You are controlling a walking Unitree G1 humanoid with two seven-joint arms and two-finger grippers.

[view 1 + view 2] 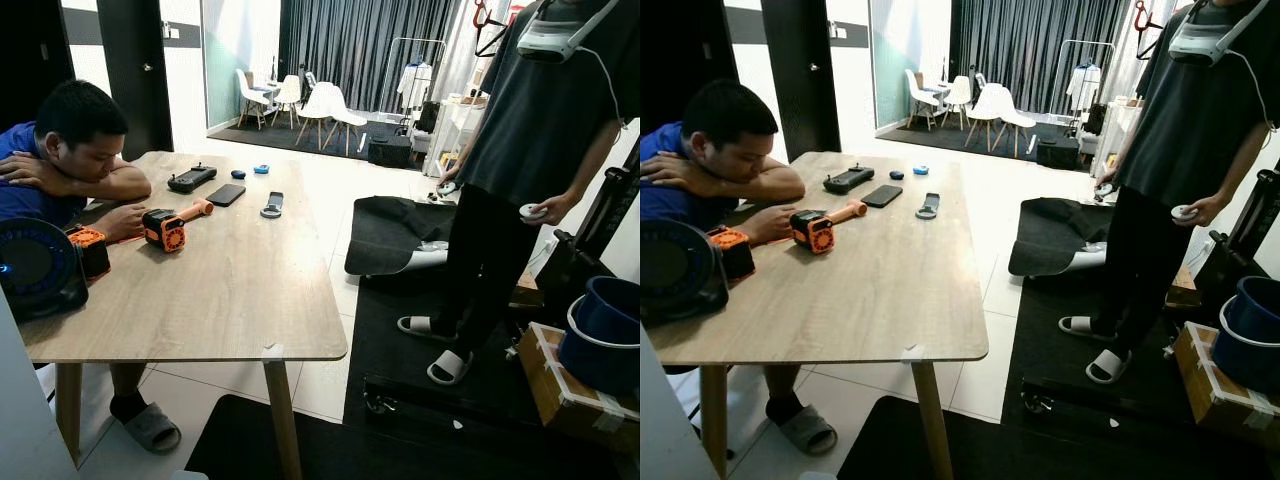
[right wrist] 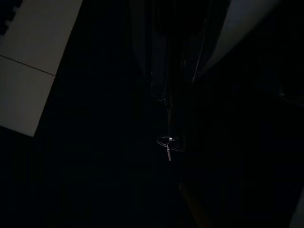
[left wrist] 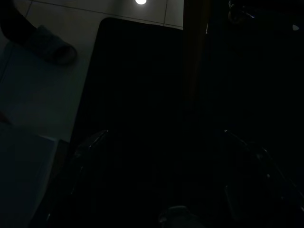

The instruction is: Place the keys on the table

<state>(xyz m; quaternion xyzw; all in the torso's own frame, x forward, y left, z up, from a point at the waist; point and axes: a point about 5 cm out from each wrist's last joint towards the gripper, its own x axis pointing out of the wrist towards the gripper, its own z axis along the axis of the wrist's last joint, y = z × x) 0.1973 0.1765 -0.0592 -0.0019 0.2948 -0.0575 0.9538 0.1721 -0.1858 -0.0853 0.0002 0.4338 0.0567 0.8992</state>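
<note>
The wooden table (image 1: 230,290) stands in front of me, slightly to my left, its near corner marked with white tape. In the dark right wrist view my right gripper (image 2: 173,92) hangs over a black mat with its two fingers close together. A thin ring of keys (image 2: 169,142) dangles from between the tips. The left wrist view is very dark too. There my left gripper (image 3: 166,142) hangs above the floor beside a table leg (image 3: 194,52), its fingers faintly visible and spread wide with nothing between them.
A seated person (image 1: 70,150) leans on the table's far left side. On the table lie an orange tool (image 1: 168,228), a phone (image 1: 226,194), a black controller (image 1: 191,179) and a fan (image 1: 35,268). A standing person (image 1: 530,150) and a blue bucket (image 1: 605,335) are on the right.
</note>
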